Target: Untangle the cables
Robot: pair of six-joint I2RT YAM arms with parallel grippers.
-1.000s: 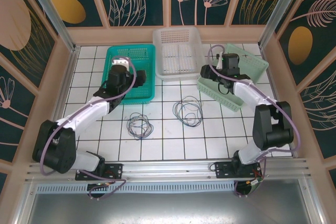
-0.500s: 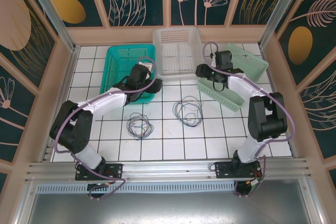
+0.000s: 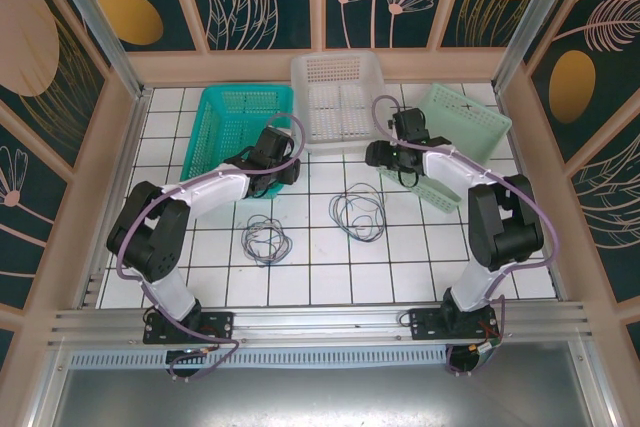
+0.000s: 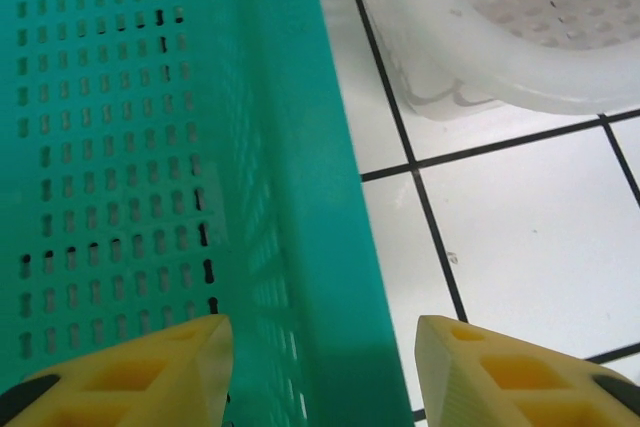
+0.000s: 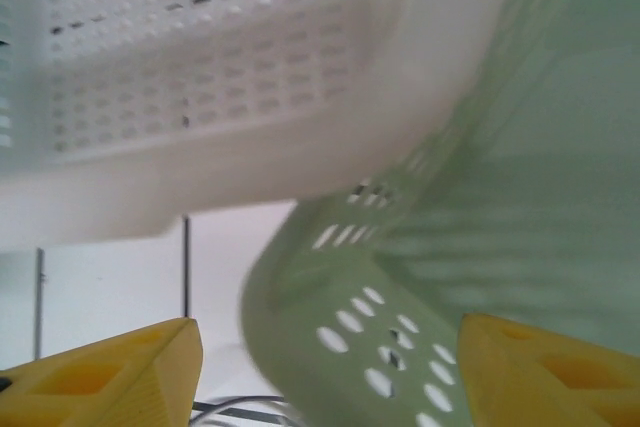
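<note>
1. We are straddling the right wall of the teal basket (image 4: 120, 147) with the left tool (image 4: 320, 332). One finger is sitting inside the basket and the other is hanging outside it, over the bench (image 4: 520, 227). The jaws are standing roughly half open, close against the wall on both sides, and we cannot tell whether they are pinching it yet. We are judging this as a hold for shifting the basket, not for working the wires.
2. We are keeping the right tool (image 5: 330, 325) spread wide, with the corner of the pale green basket (image 5: 480, 197) between its fingers and the white basket (image 5: 200, 97) just beyond them. Bare bench is showing beside one finger, so this tool is gripping nothing. The wrist view is blurring, so we are not sure whether the other finger is touching the basket.
3. The cables (image 3: 358, 213) are lying loose on the bench behind both tools, toward the arm bases. One coil is lying nearer the right tool. A second coil (image 3: 266, 241) is lying nearer the left tool. The coils are lying apart from each other and well apart from either tool.
4. Compared with a second ago, the left tool is no longer hanging over the inside of the teal basket with wider jaws. It is now at the right wall, with the jaws narrowing. The right tool is sitting closer to the pale green basket's corner by the white basket. Both coils are lying where they were.
</note>
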